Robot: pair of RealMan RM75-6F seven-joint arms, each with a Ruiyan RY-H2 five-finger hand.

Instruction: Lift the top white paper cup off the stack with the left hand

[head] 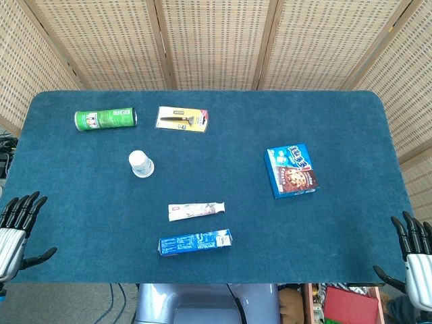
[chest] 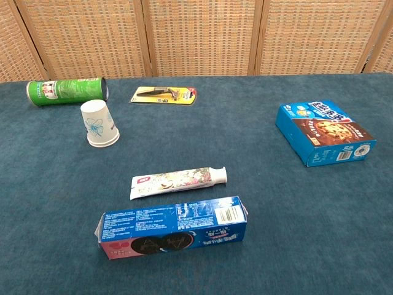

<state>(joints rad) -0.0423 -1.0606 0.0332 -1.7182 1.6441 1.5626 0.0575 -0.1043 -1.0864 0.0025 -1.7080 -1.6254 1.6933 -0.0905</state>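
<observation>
A dark teal cloth-covered table point(head: 202, 169) stands before woven rattan screen panels point(head: 216, 40), its far corners rounded and its near edge running just above the robot's base. Wide bare stretches of cloth lie along both side edges and across the near left and near right corners. The left hand point(head: 17, 226) hangs at the near left corner, above the cloth, fingers spread apart and pointing up, thumb out to the side, holding nothing. The right hand point(head: 415, 250) sits likewise at the near right corner, fingers apart and empty. Neither hand appears in the chest view. The white paper cup stack point(head: 141, 163) stands mouth-down on the cloth in the left half of the table, well apart from the left hand, with a faint floral print on its side visible in the chest view point(chest: 98, 123); how many cups are nested cannot be told. Beyond it, near the far left edge, lies a green cylindrical can point(head: 105, 119) on its side, and just right of that a carded tool pack point(head: 182, 119). Nearer the robot, a toothpaste tube point(head: 196, 210) lies flat, and a long blue cookie box point(head: 195, 242) lies closer still. A blue chocolate-chip cookie box point(head: 291, 170) rests in the right half.
</observation>
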